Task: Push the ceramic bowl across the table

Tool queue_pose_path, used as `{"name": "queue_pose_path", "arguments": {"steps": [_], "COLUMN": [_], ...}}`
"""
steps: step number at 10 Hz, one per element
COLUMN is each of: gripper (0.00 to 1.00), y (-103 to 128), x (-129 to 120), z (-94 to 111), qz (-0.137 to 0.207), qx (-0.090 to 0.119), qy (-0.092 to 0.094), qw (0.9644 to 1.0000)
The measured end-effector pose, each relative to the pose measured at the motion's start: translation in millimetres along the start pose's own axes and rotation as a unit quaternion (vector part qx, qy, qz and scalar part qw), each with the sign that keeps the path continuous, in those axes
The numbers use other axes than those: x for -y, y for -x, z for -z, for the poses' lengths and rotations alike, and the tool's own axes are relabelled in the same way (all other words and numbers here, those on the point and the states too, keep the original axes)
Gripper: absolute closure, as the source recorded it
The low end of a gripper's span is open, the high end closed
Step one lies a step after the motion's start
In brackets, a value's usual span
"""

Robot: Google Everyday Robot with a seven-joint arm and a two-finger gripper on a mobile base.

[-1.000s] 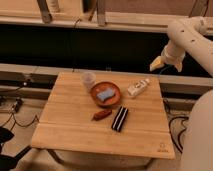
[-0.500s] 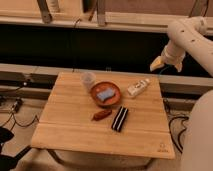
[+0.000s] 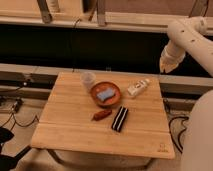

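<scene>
Ceramic bowl first: your reddish-brown ceramic bowl [image 3: 116, 91] sits on the desk [image 3: 70, 127] toward the back, a little right of the middle, with a small blue item [image 3: 104, 95] lying inside it. A pale translucent cup [image 3: 88, 80] stands just beside its rear left rim, so close that you cannot say whether the two touch. To the right of the bowl, apart from it, a white bottle-like object [image 3: 138, 88] lies near the desk's back right corner. In front of the bowl are a small reddish-brown piece [image 3: 101, 115] and a dark flat bar [image 3: 119, 119], side by side and near the bowl's front edge.

Your gripper [image 3: 169, 64] hangs in the air beyond the desk's back right corner, higher than the desktop and well apart from the bowl. It sits at the end of the pale arm [image 3: 192, 37] that comes in from the upper right. Whether the gripper is spread or pressed together you cannot tell from this view, and it carries nothing that you can see.

By my reading, the push has not begun, since nothing is in contact with the bowl. All of the task is left to you: bring the gripper down to the bowl's side, set it against the rim, and slide the bowl across the desk. Mind the neighbours when you choose a direction; the front left of the desk looks the barest stretch.
</scene>
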Motion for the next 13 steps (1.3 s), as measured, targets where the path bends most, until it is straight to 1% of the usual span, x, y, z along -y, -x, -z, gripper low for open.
{"name": "queue_pose_path", "arguments": {"steps": [1, 2, 3, 4, 5, 6, 7, 8, 10, 11, 13], "gripper": [0.94, 0.99, 1.0, 1.0, 1.0, 1.0, 1.0, 1.0, 1.0, 1.0, 1.0], "y": [-2, -6, -13, -18, -22, -26, -31, -38, -54, -60, -69], "x": [-1, -11, -29, -48, -67, -85, -98, -110, -131, -139, -162], "z": [0, -3, -10, -19, -30, -44, -57, -72, -98, -108, -131], "qz": [0.016, 0.051, 0.111, 0.164, 0.208, 0.243, 0.264, 0.277, 0.295, 0.305, 0.325], "qx": [-0.002, -0.007, -0.014, -0.018, -0.02, -0.022, -0.029, -0.04, -0.069, -0.082, -0.111], "qy": [-0.009, -0.02, -0.04, -0.058, -0.071, -0.082, -0.087, -0.088, -0.081, -0.078, -0.069], "qw": [0.9998, 0.9985, 0.9929, 0.9846, 0.9753, 0.9662, 0.9601, 0.956, 0.9494, 0.9457, 0.9366]}}
